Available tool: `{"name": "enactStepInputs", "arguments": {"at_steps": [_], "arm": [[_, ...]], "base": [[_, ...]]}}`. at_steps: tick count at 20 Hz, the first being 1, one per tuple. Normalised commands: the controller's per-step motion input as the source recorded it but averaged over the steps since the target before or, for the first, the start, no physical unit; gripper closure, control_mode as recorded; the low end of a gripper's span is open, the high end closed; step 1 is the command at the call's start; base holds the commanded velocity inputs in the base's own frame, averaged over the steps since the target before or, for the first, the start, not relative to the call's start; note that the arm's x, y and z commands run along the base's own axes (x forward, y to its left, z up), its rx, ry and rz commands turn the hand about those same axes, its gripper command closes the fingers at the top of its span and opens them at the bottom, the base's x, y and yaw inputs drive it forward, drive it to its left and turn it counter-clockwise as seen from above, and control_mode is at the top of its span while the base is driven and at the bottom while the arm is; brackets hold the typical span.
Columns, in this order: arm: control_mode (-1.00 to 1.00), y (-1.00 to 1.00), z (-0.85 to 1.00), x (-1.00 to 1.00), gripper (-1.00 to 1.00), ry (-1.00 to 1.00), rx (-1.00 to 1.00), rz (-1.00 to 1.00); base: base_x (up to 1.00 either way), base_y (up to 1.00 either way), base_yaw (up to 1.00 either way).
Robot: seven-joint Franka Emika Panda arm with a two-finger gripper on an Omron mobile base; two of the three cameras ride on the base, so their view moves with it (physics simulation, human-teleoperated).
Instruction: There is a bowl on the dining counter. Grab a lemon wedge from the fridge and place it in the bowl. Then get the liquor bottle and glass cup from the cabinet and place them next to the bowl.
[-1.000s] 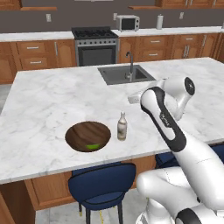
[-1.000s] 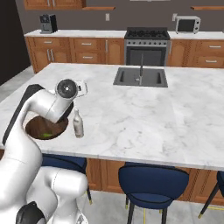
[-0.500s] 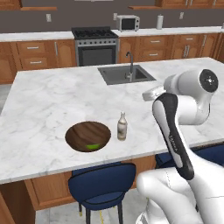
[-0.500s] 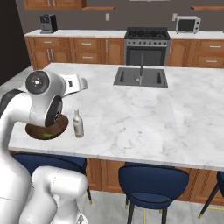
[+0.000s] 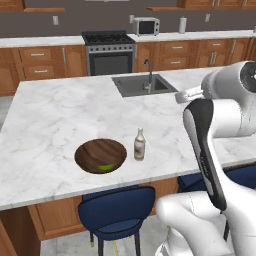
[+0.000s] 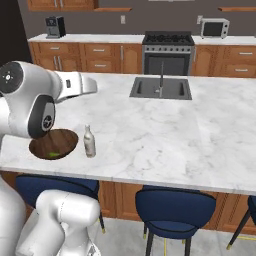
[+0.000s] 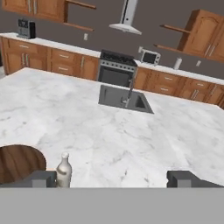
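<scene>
1. While I watch from the base cameras, the arm has swung up and back from the dining counter [image 5: 60, 115]; half a second ago its wrist sat lower and nearer the bottle, and a second ago lower still.
2. My gripper [image 7: 116, 180] is released: in the hand view its two finger tips [image 7: 43, 178] stand wide apart with nothing between them.
3. I count one bowl [image 5: 100, 155], dark brown and shallow, near the near edge of the marble top, on the left.
4. Inside it lies one small green wedge, the lemon wedge [image 5: 105, 167], at the near side of the bowl.
5. One liquor bottle [image 5: 139, 144] stands upright just beside the bowl, on its right, apart from it. Bowl, wedge and bottle lie where they did in the earlier frames.
6. In the right base view the same bowl [image 6: 53, 144] and bottle [image 6: 89, 142] sit near the left near edge of the counter.
7. One sink [image 5: 144, 85] with one faucet [image 5: 148, 73] is set in the far side of the counter.
8. Against the far wall I count one stove [image 5: 109, 51] and one microwave [image 5: 146, 26].
9. Two blue stools show in the left base view and three in the right; one [image 5: 118, 210] stands below the bowl.
</scene>
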Motion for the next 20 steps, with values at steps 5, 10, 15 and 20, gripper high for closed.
{"name": "enactStepInputs", "arguments": {"at_steps": [5, 10, 15, 20], "arm": [[-1.0, -0.02, -0.07, -0.05, -1.0, 0.02, -0.03, -0.09], [1.0, -0.07, 0.0, -0.06, -1.0, -0.01, 0.0, 0.0], [1.0, 0.0, 0.0, 0.0, -1.0, 0.0, 0.0, 0.0], [1.0, 0.0, 0.0, 0.0, -1.0, 0.0, 0.0, 0.0]], "base": [[0.0, 0.0, 0.0], [-0.51, -0.6, -0.01], [-0.6, -1.0, -0.01], [-0.27, -1.0, -0.03]]}}
